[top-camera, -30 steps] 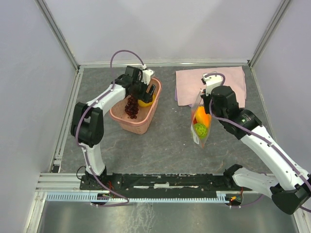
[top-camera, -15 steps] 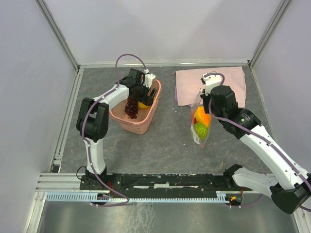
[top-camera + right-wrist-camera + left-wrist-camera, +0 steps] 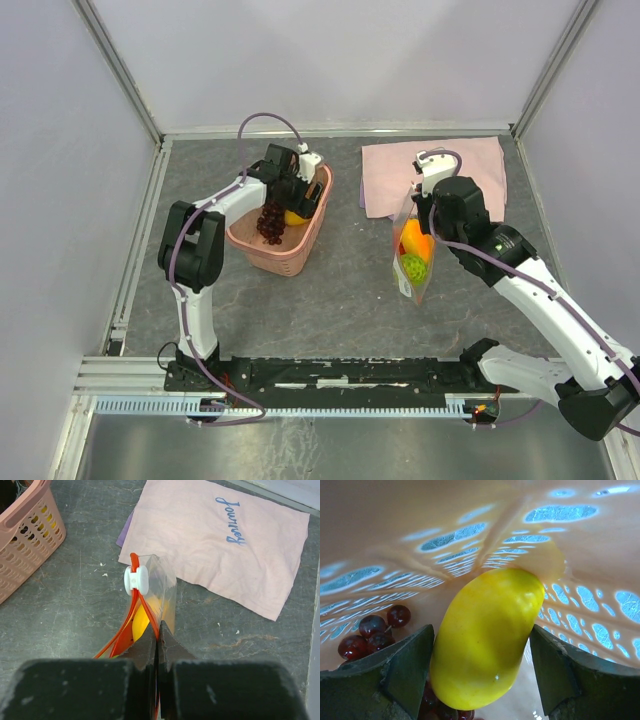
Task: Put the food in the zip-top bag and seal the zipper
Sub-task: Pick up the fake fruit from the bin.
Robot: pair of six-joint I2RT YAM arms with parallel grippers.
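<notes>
My left gripper [image 3: 298, 190] reaches into the pink basket [image 3: 300, 262]. In the left wrist view its jaws [image 3: 482, 670] close on the yellow mango [image 3: 487, 635] from both sides; the mango also shows in the top view [image 3: 296, 213]. Dark purple grapes [image 3: 372, 632] lie beside and under it, and in the top view [image 3: 270, 222] too. My right gripper [image 3: 420, 200] is shut on the mouth of the clear zip-top bag [image 3: 413, 260] and holds it upright. The bag's red-orange zipper [image 3: 142, 605] with its white end [image 3: 136, 578] runs out from the jaws [image 3: 159, 640]. Orange, green and yellow fruits sit inside.
A pink cloth [image 3: 450, 165] lies flat at the back right, just behind the bag, also in the right wrist view [image 3: 220, 540]. The basket's perforated wall [image 3: 470, 510] closes in around my left gripper. Metal rails edge the grey table.
My left gripper has moved a little right and down into the basket, over the mango. The right arm and the bag have not moved.
</notes>
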